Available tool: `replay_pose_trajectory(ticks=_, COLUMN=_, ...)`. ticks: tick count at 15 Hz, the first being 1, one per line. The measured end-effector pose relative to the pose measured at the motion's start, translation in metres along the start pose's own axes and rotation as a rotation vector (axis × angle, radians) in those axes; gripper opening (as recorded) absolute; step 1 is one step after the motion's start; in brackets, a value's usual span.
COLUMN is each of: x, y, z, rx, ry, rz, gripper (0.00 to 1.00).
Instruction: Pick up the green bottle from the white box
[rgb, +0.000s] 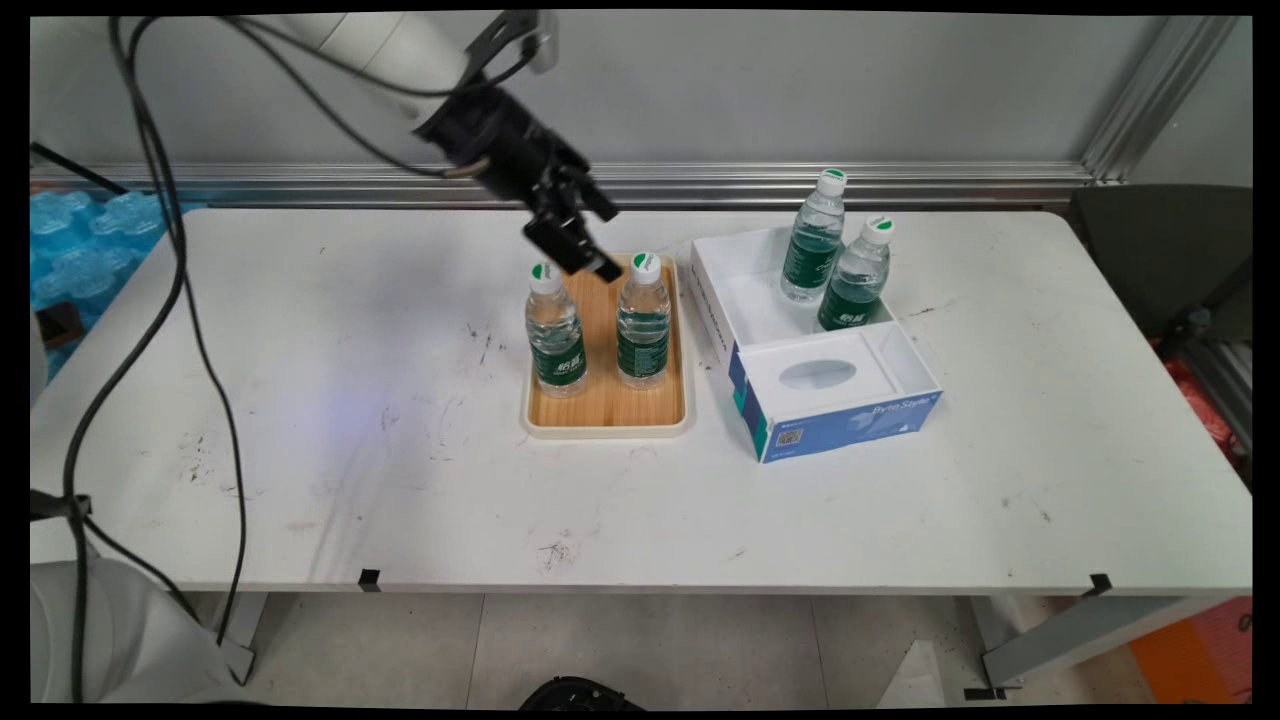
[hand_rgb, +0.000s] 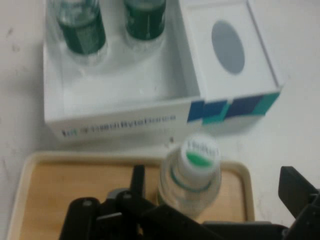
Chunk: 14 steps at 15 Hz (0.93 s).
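Note:
My gripper (rgb: 600, 240) hangs open just above a wooden tray (rgb: 605, 425) with a cream rim. It is by the cap of the right one of two upright water bottles (rgb: 643, 325) standing on the tray; the left bottle (rgb: 556, 335) stands a little apart. In the hand view the gripper (hand_rgb: 215, 175) has that bottle's white-and-green cap (hand_rgb: 200, 150) between its spread fingers (hand_rgb: 137, 180), without touching it. Beyond the tray lies a white open box (hand_rgb: 115, 122).
The white box (rgb: 715, 300), right of the tray, holds two more water bottles (rgb: 812, 240) (rgb: 857, 275) at its far end and a blue-and-white tissue box (rgb: 850, 400) at its near end. Black cables (rgb: 190, 330) hang at left. A dark chair (rgb: 1160, 260) stands at right.

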Motion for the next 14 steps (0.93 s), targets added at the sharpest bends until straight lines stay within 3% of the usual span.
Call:
replay_pose_trajectory(ticks=6, x=0.045, y=-0.007, z=0.022, rx=0.023, ry=0.041, rz=0.018, gripper=1.00)
replay_pose_trajectory(ticks=14, x=0.083, y=-0.023, z=0.106, rx=0.062, ry=0.113, rz=0.033, gripper=1.00)
